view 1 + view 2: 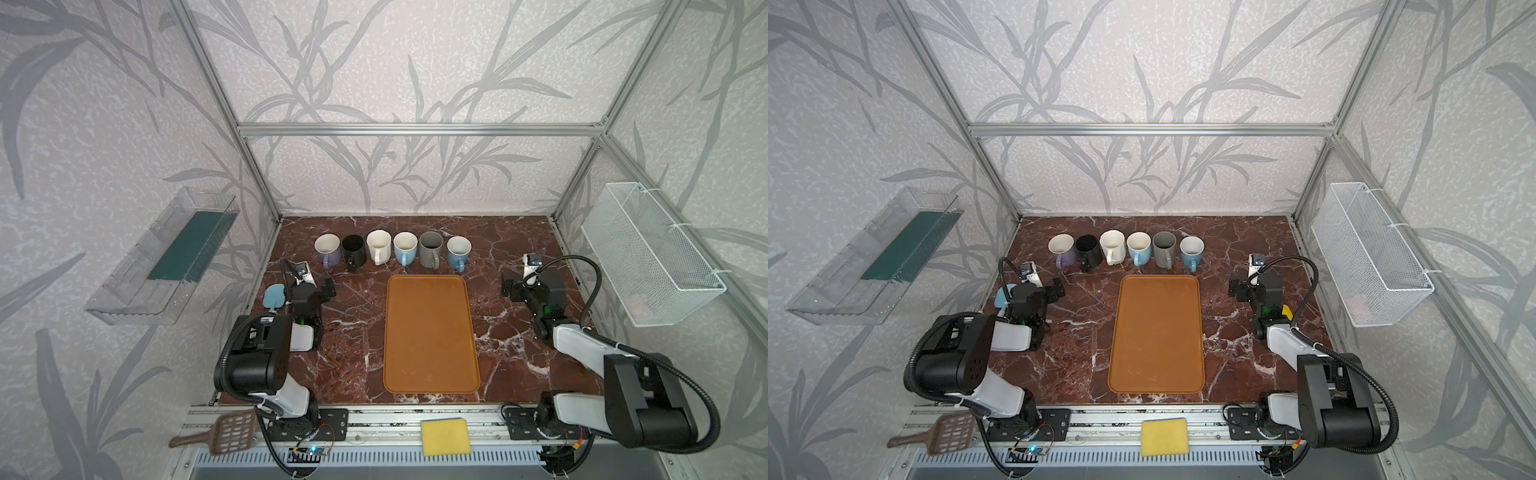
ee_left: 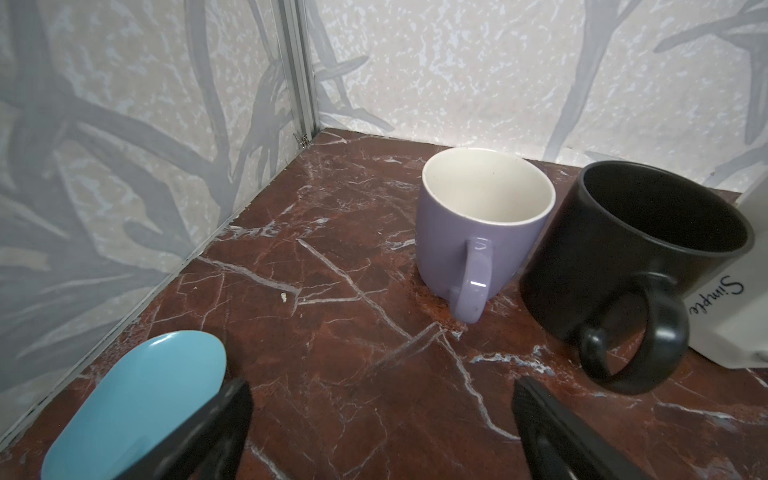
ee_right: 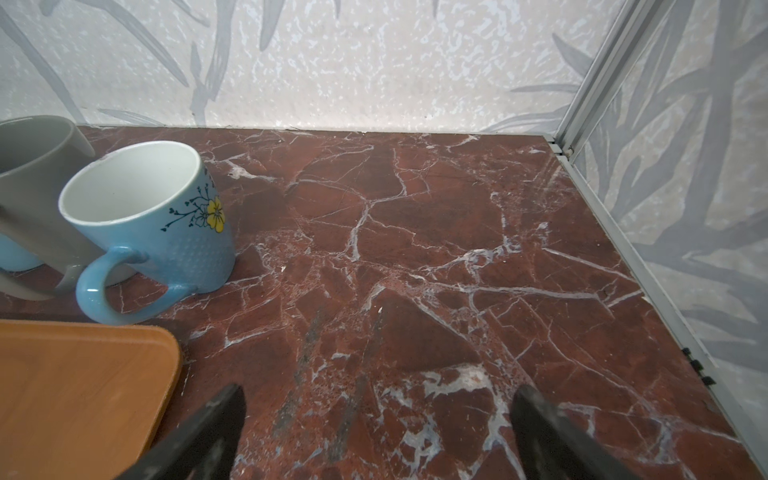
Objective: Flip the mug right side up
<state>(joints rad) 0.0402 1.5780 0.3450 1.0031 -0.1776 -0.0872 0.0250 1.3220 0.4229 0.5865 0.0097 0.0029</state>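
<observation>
Marble-look tabletop (image 1: 349, 332) has all six mugs (image 1: 405, 249) standing mouth-up along the back behind the orange tray (image 1: 430, 332), so nothing looks left to flip imo, hence left gripper (image 1: 329, 287) and right gripper (image 1: 508, 286) parked either side, jaws apart, empty.

We are looking at a robotics lab cell dressed up like a home, not a real kitchen. An aluminium frame (image 1: 419, 129) of slotted bars boxes in the workspace, and leaf-patterned wallpaper panels (image 1: 374, 62) fill its left, far and right sides. The marble-look tabletop (image 1: 357, 324) ends at a near mounting rail (image 1: 395, 417). There the left arm (image 1: 253, 365) and right arm (image 1: 636, 399) are bolted down beside a bare circuit board (image 1: 309, 450) and loose wires. We also see household props: mugs (image 1: 378, 245), an orange tray (image 1: 430, 332), a yellow sponge (image 1: 445, 437), and a white wire basket (image 1: 652, 266) on the right wall.
</observation>
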